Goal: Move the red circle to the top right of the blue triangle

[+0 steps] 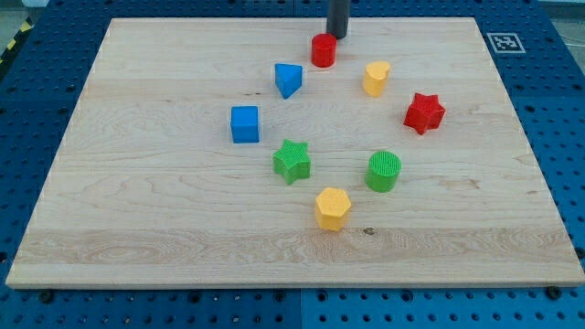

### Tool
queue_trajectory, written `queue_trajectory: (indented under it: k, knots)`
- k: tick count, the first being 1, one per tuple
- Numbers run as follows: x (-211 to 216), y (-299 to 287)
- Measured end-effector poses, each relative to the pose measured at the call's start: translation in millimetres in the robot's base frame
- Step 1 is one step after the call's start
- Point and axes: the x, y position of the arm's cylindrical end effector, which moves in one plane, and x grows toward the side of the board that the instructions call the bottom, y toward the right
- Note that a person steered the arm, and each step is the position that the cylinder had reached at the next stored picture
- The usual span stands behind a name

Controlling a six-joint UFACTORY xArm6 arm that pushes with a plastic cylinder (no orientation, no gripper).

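The red circle (324,50) is a short red cylinder near the view's top centre of the wooden board. The blue triangle (288,79) lies just below and to the left of it, a small gap apart. My tip (338,36) is the lower end of the dark rod coming down from the view's top edge. It stands just above and to the right of the red circle, very close to it or touching.
A yellow block (376,79), a red star (424,112), a blue cube (245,124), a green star (292,162), a green cylinder (384,171) and a yellow hexagon (333,208) lie around the board (137,210). Blue perforated table surrounds it.
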Motion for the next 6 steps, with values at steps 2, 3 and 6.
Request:
queue_trajectory:
  k: [2,3,6]
  knots:
    - [-2.9,-27.3]
    - [-35.7,-44.1]
    - [19.9,-52.5]
